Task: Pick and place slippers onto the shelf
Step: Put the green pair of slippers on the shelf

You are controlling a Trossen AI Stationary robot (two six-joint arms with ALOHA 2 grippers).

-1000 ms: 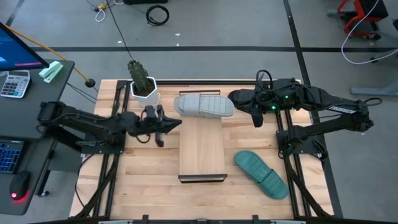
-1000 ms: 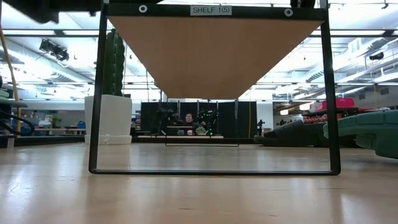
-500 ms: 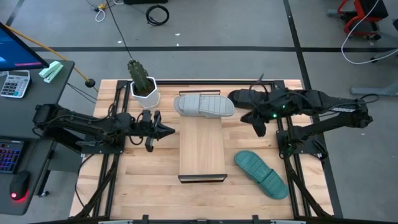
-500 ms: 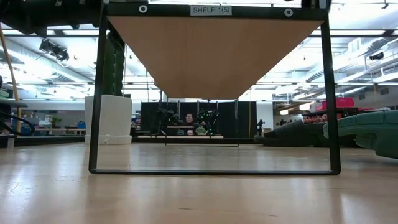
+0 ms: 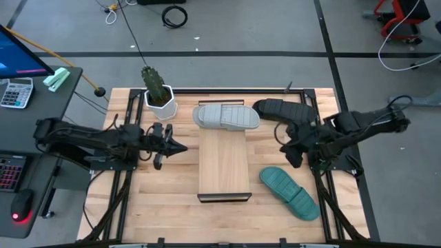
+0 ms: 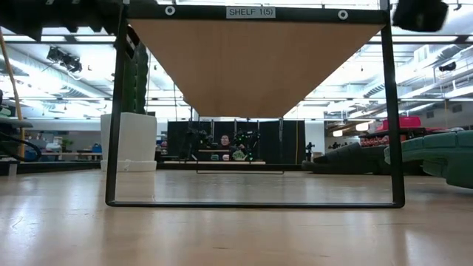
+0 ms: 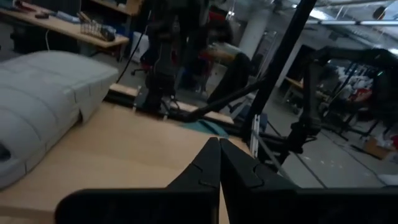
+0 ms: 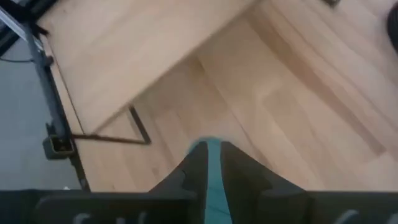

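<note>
The light grey slipper (image 5: 226, 116) lies sole-down across the far end of the shelf (image 5: 224, 165) and fills the edge of the left wrist view (image 7: 37, 112). On the tabletop, the black slipper (image 5: 278, 109) sits right of it. The teal slipper (image 5: 289, 193) lies near the right front. My left gripper (image 5: 180, 146) (image 7: 219, 165) is shut and hovers left of the shelf, pointing at it. My right gripper (image 5: 291, 157) (image 8: 211, 149) hangs between the black and teal slippers, open by a narrow gap through which teal shows.
A cactus in a white pot (image 5: 160, 100) stands at the far left corner of the table. The shelf's dark rail (image 6: 114, 111) frames the low view, with bare wood beneath the board. A desk with a calculator (image 5: 15, 91) lies beyond the left edge.
My right gripper has swung from beside the black slipper toward the table's near edge and now points down toward the teal slipper. My left gripper has drawn back a little toward the table's left edge. The slippers have stayed where they were.
</note>
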